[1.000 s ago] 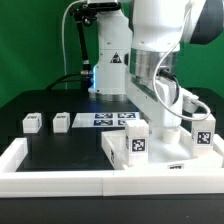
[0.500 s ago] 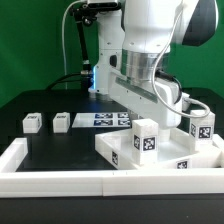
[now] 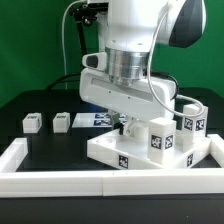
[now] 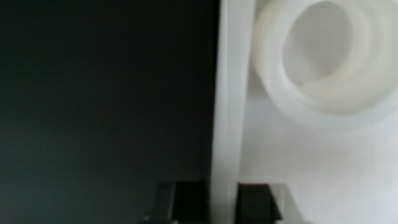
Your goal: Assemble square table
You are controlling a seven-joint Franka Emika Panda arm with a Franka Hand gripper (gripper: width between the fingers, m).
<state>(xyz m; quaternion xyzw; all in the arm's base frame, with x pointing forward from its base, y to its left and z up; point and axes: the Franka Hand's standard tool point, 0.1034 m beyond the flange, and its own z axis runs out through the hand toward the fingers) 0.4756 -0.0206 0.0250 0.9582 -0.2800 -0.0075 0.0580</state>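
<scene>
The white square slab lies low at the front right of the exterior view, with a tag on its front edge. Two tagged white leg blocks stand on its right part. My gripper reaches down to the slab's back edge, mostly hidden behind the wrist. In the wrist view the slab's edge runs between my two dark fingers, and my gripper is shut on it. A round corner socket shows beside the edge. Two loose leg blocks sit on the black table at the left.
The long white border wall runs along the front and both sides of the work area. The marker board lies flat behind the slab. The arm's base and cables stand at the back, against a green backdrop.
The arm has swung toward the exterior view's left. The slab has turned and shifted left with it, and the leg blocks on it moved along.
</scene>
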